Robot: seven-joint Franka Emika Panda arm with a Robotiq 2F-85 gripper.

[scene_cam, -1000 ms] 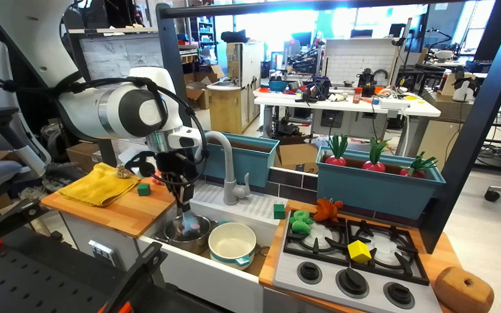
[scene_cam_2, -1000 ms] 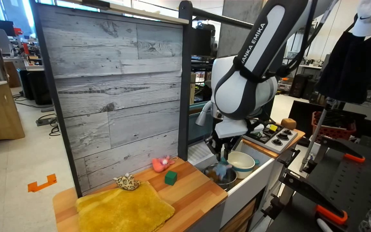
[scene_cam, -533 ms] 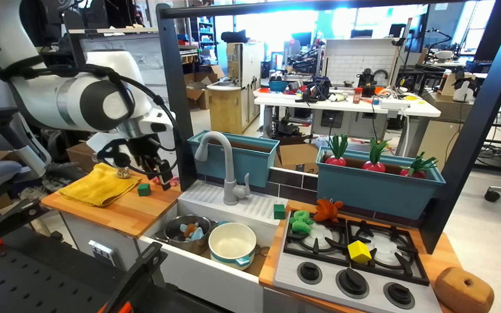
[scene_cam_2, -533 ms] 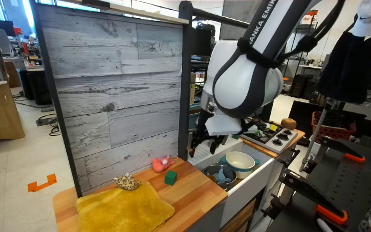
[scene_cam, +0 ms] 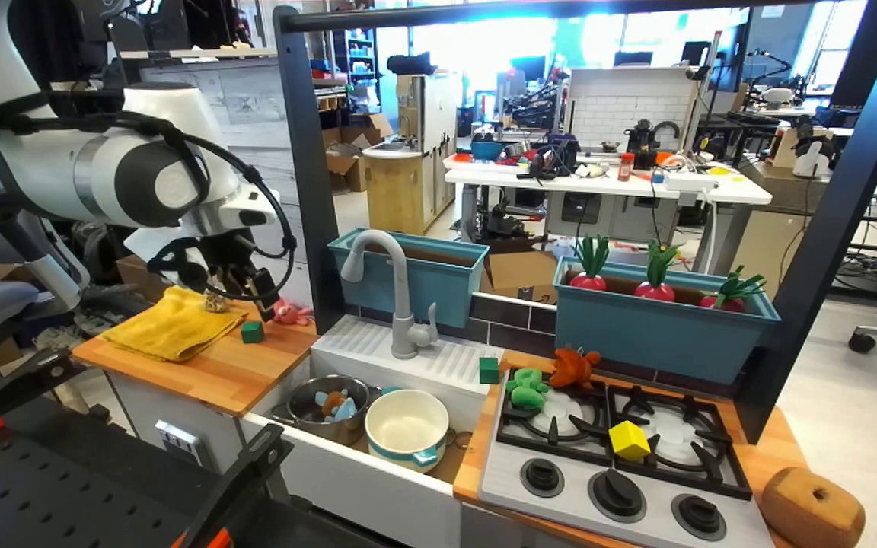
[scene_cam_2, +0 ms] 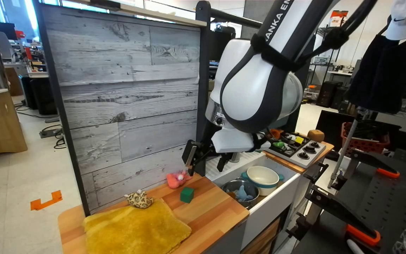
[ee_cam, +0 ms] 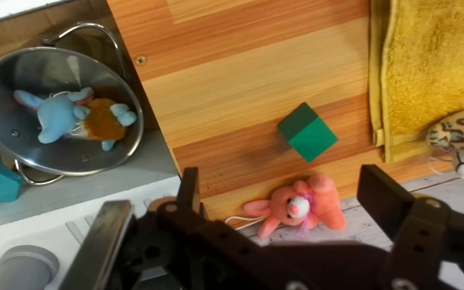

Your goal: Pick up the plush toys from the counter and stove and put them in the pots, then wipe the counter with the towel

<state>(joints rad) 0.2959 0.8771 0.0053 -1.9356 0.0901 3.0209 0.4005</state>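
Note:
My gripper (ee_cam: 282, 187) stands open above the back of the wooden counter (scene_cam_2: 217, 208), nothing between its fingers. Below, framed by them in the wrist view, a pink-orange bunny plush (ee_cam: 328, 205) lies against the wall panel, apart from both. A leopard-spotted plush (scene_cam_2: 139, 199) rests at the back edge of the yellow towel (scene_cam_2: 136, 229). Inside the steel pot (scene_cam: 324, 431) lies a blue-and-brown plush (ee_cam: 56, 114). The cream pot (scene_cam: 408, 422) beside it has a bare bottom. Green (scene_cam: 527, 390) and orange-red (scene_cam: 574, 367) plushes sit at the rear of the stove (scene_cam: 507, 464).
Close to the bunny is a green block (scene_cam_2: 186, 194); another green block (scene_cam: 489, 370) sits by the stove, a yellow cube (scene_cam: 629, 441) on its grates. A grey faucet (scene_cam: 400, 304), a dark post (scene_cam: 305, 175) and the wood-look panel (scene_cam_2: 136, 106) rise around the counter.
The blue-and-brown plush, at the fingertips over the steel pot a second ago, now lies in it. My gripper has opened, risen and moved across to the counter, above the bunny.

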